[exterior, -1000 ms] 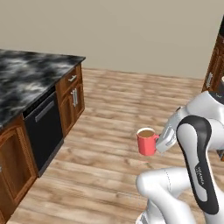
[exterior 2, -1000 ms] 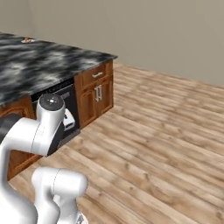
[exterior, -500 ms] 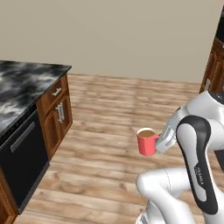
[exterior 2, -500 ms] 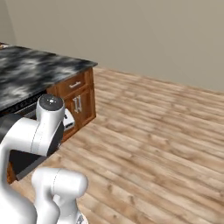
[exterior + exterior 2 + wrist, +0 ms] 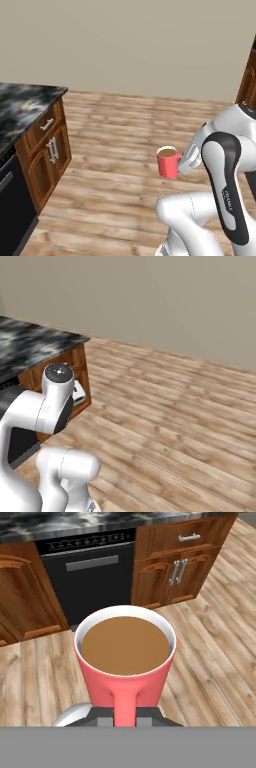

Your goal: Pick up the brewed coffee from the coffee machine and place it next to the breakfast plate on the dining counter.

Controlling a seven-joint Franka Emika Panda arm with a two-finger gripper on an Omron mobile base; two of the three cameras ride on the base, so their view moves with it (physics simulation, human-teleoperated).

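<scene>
The brewed coffee, a small red mug point(image 5: 168, 162) with brown coffee at its rim, hangs upright above the wooden floor in front of my arm. My gripper point(image 5: 185, 159) is shut on the mug's side handle. In the hand view the mug point(image 5: 125, 662) stands large and level, its handle running down between my fingertips, and my gripper point(image 5: 125, 713) closes on that handle. The coffee machine and the breakfast plate are out of view.
A marbled counter point(image 5: 22, 102) with wooden cabinets and steel handles point(image 5: 51, 149) stands at the left, with a black dishwasher point(image 5: 85, 567) set into it. Open wooden floor point(image 5: 180, 406) stretches ahead to a beige wall. A dark wood cabinet edge point(image 5: 248, 75) stands at the far right.
The whole scene has slid left in both base views, so the base has moved and the camera with it. The mug stays held at the same spot before the arm.
</scene>
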